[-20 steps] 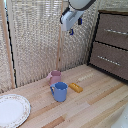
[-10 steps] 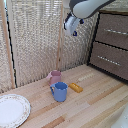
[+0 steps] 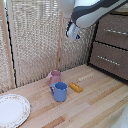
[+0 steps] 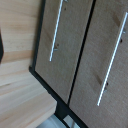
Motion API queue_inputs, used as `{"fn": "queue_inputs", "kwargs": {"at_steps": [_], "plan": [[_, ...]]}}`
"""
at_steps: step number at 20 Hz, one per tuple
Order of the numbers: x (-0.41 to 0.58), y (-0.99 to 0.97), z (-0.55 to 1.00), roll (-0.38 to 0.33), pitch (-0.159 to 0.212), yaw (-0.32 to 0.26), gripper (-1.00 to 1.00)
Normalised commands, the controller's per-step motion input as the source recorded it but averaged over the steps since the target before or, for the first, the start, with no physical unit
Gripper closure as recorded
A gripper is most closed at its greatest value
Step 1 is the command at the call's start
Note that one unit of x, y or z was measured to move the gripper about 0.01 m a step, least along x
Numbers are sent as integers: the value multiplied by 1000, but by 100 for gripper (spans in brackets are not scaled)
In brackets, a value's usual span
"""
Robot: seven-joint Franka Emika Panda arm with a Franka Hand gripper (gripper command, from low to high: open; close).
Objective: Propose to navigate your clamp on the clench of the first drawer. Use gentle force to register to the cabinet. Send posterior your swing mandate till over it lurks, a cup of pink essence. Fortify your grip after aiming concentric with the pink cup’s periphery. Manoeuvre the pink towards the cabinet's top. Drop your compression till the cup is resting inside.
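My gripper (image 3: 73,35) hangs in the air from the white arm, above the table and to the exterior view's left of the dark brown cabinet (image 3: 102,40). It touches nothing, and its blue fingers are open. Two drawer fronts show, each with a slim silver bar handle: the upper (image 3: 116,31) and the lower (image 3: 107,60). The wrist view looks at two drawer fronts (image 4: 75,45) and their handles (image 4: 56,30). The pink mug (image 3: 55,76) stands on the table by the reed screen, far below the gripper, just behind a blue mug (image 3: 60,91).
A small orange block (image 3: 76,87) lies next to the blue mug. A white patterned plate (image 3: 11,110) sits at the exterior view's near left. The pale reed screen (image 3: 35,40) stands behind the wooden table (image 3: 95,107).
The arm has moved a little down and toward the exterior view's right, closer to the cabinet. The mugs, block and plate have not moved.
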Motion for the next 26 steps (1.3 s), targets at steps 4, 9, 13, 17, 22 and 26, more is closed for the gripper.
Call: {"fn": "queue_inputs", "kwargs": {"at_steps": [4, 9, 13, 17, 22, 26], "plan": [[90, -9, 33, -373, -6, -77, -100], [0, -7, 216, -294, -136, -93, -100], [0, 0, 202, -221, -246, -50, -100], [0, 0, 184, -173, -294, -20, -100], [-23, -70, -26, -197, -174, 0, -100], [-138, -299, -169, -250, -28, 1, -100]]}}
